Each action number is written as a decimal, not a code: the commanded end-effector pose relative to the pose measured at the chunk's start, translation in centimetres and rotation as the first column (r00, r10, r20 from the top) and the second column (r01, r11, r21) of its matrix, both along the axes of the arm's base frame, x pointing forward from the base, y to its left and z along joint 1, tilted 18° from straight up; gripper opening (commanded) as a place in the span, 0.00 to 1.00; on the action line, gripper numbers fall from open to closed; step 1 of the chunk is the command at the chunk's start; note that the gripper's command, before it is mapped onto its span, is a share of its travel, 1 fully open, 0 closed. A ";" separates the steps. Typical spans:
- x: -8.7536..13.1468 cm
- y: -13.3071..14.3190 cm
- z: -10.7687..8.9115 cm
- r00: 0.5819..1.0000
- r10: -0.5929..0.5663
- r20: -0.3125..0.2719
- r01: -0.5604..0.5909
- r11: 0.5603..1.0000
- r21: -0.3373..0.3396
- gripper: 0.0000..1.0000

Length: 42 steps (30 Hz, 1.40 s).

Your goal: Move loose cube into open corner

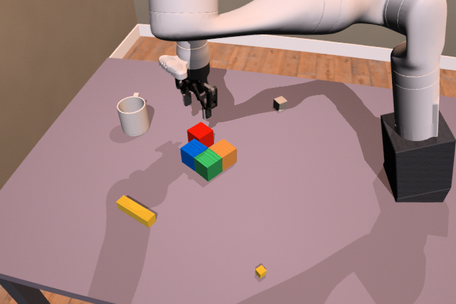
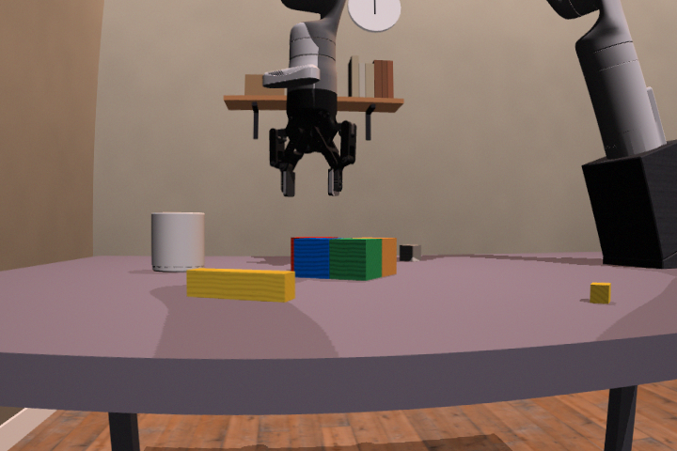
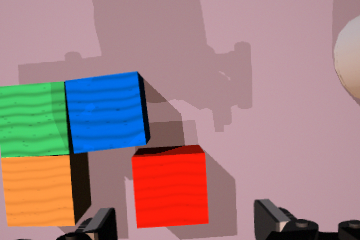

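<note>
Below the jaws: red cube (image 3: 171, 186) is seen on the surface (image 1: 307, 200), straight under the raised gripper (image 2: 311, 183), between the finger lines in the wrist view.
Jaws: held wide open, nothing gripped, well above the cubes.
Open corner: bounded by blue cube (image 3: 105, 111) and orange cube (image 3: 38, 190).
Red cube offset: close under blue, a narrow slit showing; apart from orange by a dark gap.
Needed shift (judged): sideways toward orange, then snug against blue.
Green cube (image 3: 32, 120): already seated.

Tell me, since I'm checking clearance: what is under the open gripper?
Below the gripper, open and empty, sits the red wooden cube on the mauve table; nothing lies between.
</note>
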<state>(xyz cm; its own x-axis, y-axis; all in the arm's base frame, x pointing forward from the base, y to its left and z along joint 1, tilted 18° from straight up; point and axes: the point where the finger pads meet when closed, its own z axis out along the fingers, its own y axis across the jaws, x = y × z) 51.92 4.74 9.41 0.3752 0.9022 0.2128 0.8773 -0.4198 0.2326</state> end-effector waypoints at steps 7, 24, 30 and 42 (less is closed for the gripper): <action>-0.5 0.2 0.8 1.000 -0.007 -0.005 0.007 1.000 0.011 0.82; -0.5 0.2 0.8 1.000 -0.007 -0.005 0.007 1.000 0.011 0.10; -0.5 0.2 0.8 1.000 -0.007 -0.005 0.007 1.000 0.011 0.10; -0.5 0.2 0.8 1.000 -0.007 -0.005 0.007 1.000 0.011 0.10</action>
